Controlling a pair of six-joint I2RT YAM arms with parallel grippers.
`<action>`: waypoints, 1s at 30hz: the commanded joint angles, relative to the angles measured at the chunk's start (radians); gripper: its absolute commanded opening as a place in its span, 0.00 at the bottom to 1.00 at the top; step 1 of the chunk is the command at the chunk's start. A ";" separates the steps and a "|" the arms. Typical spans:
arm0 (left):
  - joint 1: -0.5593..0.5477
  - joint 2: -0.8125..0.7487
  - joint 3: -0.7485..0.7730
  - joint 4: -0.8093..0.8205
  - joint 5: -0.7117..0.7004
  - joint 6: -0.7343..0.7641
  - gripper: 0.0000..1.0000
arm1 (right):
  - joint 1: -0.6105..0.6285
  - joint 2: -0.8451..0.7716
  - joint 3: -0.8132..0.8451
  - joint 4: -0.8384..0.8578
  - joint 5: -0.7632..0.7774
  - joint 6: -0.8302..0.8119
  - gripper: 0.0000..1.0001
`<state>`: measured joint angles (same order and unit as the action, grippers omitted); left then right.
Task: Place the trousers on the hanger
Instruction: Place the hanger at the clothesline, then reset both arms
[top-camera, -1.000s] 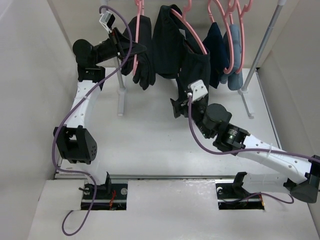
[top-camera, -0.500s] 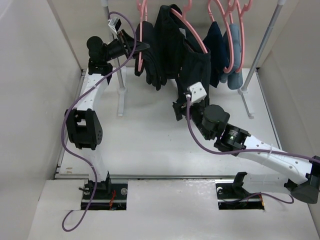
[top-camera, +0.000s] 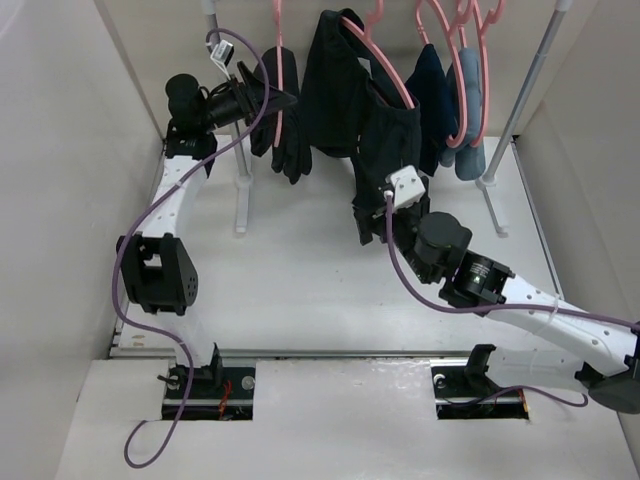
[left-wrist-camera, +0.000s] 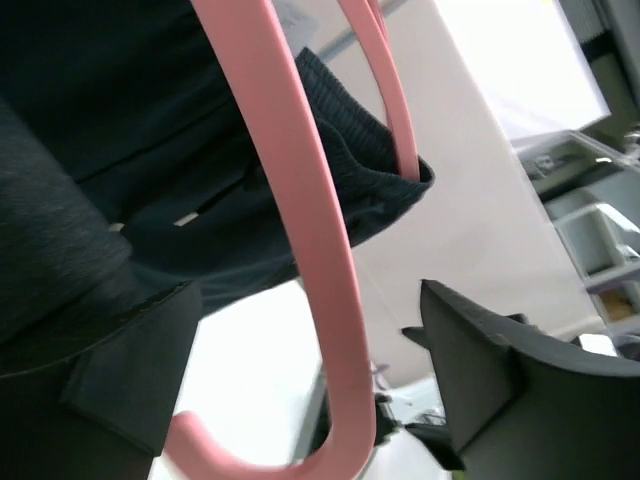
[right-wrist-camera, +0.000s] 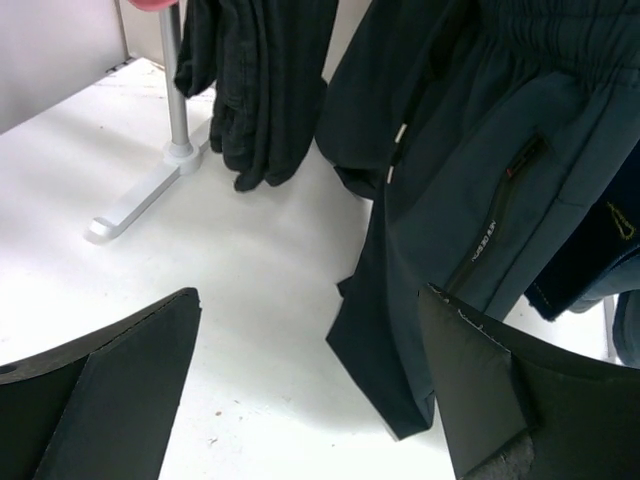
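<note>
While the top view placed the trousers (top-camera: 283, 135) hanging at the far left, only the left wrist view showed the left gripper (left-wrist-camera: 310, 300) spread around the pink hanger (left-wrist-camera: 320, 250); the right gripper (right-wrist-camera: 308, 295) gaped empty farther right.

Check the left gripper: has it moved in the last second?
Yes. The left gripper has dropped and shifted slightly, judged against the rack's left post.

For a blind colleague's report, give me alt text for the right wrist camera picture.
The open right gripper faces a dark garment with a zip pocket, hanging low over the white table. Folded black trousers hang behind, beside a metal rack post.
</note>
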<state>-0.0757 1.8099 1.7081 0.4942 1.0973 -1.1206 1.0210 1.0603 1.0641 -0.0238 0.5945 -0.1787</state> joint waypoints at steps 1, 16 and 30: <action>0.010 -0.127 0.001 -0.181 -0.049 0.276 0.91 | -0.002 -0.036 0.004 -0.014 -0.007 0.033 0.94; 0.010 -0.208 0.223 -1.022 -0.678 0.947 1.00 | -0.002 -0.043 0.025 -0.206 -0.019 0.140 1.00; 0.010 -0.696 -0.249 -1.070 -1.132 1.234 1.00 | -0.307 -0.258 -0.214 -0.382 -0.114 0.466 1.00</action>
<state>-0.0700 1.2358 1.6138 -0.5606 0.1360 0.0193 0.7647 0.8951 0.8459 -0.3695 0.5068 0.2008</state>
